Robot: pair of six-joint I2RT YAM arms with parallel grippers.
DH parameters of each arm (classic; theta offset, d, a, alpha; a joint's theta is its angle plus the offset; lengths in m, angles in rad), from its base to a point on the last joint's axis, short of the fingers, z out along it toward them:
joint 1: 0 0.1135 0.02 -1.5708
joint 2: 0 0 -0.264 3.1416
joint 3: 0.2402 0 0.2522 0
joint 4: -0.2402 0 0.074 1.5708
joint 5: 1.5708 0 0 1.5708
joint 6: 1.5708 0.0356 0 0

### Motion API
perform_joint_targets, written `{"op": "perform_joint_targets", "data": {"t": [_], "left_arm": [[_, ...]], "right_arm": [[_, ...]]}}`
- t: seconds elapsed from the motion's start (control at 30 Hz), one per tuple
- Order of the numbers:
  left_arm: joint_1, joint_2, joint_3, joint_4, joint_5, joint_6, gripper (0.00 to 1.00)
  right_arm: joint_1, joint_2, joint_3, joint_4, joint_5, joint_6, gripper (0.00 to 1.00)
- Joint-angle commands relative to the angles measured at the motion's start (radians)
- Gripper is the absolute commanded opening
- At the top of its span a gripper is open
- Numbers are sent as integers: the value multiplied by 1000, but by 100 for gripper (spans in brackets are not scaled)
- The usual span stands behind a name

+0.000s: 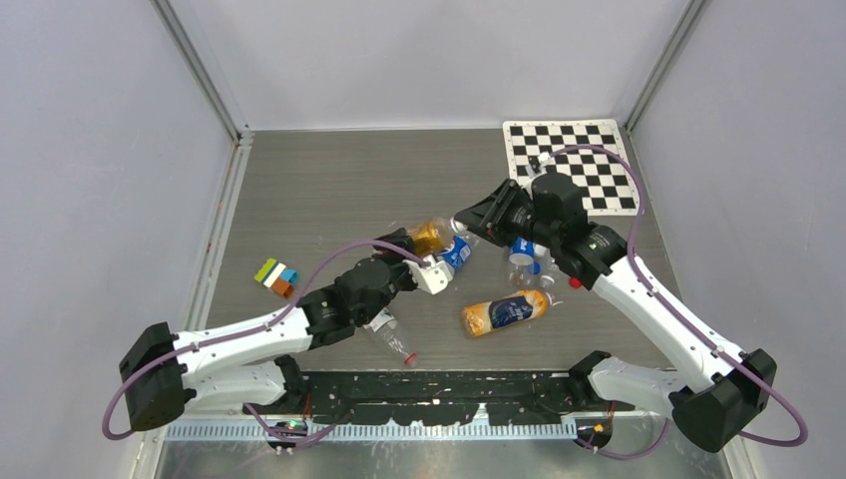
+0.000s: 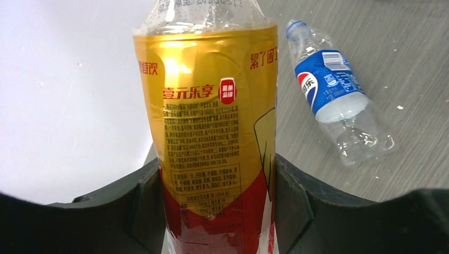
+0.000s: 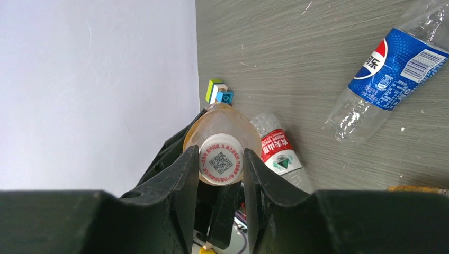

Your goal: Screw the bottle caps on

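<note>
Both jaws tight: L gripper (image 2: 217, 209) on bottle (image 2: 206, 106), R gripper (image 3: 219, 165) on cap (image 3: 221, 154) (white).

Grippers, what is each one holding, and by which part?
The left gripper clamps the yellow-labelled bottle around its lower body. The right gripper pinches the white cap by its sides, at that bottle's mouth.

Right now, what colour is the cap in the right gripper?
White cap with a printed QR code; best seen in right wrist view.
</note>
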Motion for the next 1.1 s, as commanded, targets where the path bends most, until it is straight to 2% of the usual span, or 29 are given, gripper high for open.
{"op": "perform_joint_targets", "data": {"t": [0.0,0.17,0.3,0.37,0.43,0.6,0.7,0.8,0.87,0.97,1.07], "left_arm": [[-60,4,25,255,65,83,0],[-68,20,10,301,51,94,0],[-68,30,3,309,33,93,0],[-68,33,-8,317,11,88,0],[-68,30,-21,322,-17,69,0],[-66,11,-57,282,-54,1,0],[-59,-8,-80,257,-49,-47,0],[-20,-35,-84,182,-27,-116,0],[6,-51,-94,146,1,-181,0],[41,-83,-113,102,62,-261,0],[99,-122,-119,44,168,-367,0]], "right_arm": [[39,38,12,19,45,143,1],[57,47,26,-10,58,184,4],[62,42,39,-27,76,198,14],[62,36,46,-36,87,193,23],[62,28,56,-45,101,169,38],[62,15,96,-75,142,82,53],[61,13,130,-95,172,0,66],[60,1,154,-97,193,-76,74],[61,-14,170,-97,202,-195,81],[61,-48,176,-62,174,-351,83],[61,-87,158,-29,79,-593,85]]}}
